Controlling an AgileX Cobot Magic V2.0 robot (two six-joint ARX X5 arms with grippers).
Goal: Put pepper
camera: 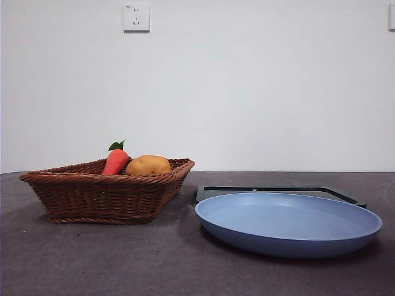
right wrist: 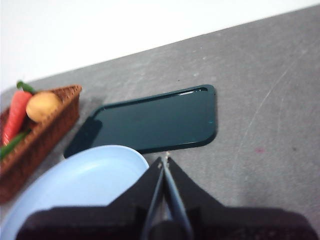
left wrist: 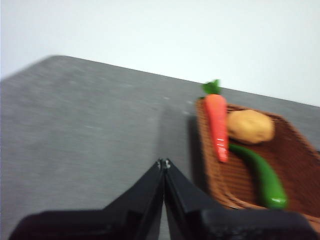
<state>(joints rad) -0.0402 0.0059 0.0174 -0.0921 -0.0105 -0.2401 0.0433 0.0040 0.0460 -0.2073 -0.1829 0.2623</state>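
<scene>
Across the grey counter [camera: 92,259], largest first: a round pale-blue plate [camera: 288,223] sits toward the right edge, overlapping a flat dark-green tray [right wrist: 155,121]. Toward the left edge stands a brown woven wicker basket [camera: 105,191] holding an orange carrot [left wrist: 217,125], a tan potato [left wrist: 250,126] and the long glossy dark-green pepper [left wrist: 262,175]. It looks light, smooth and probably slippery; mid-length seems the safest hold. Left tool [left wrist: 163,163] hangs closed and empty, just outside the basket rim, pepper nearby. Right tool [right wrist: 164,161], closed too, waits over the plate's edge.
</scene>
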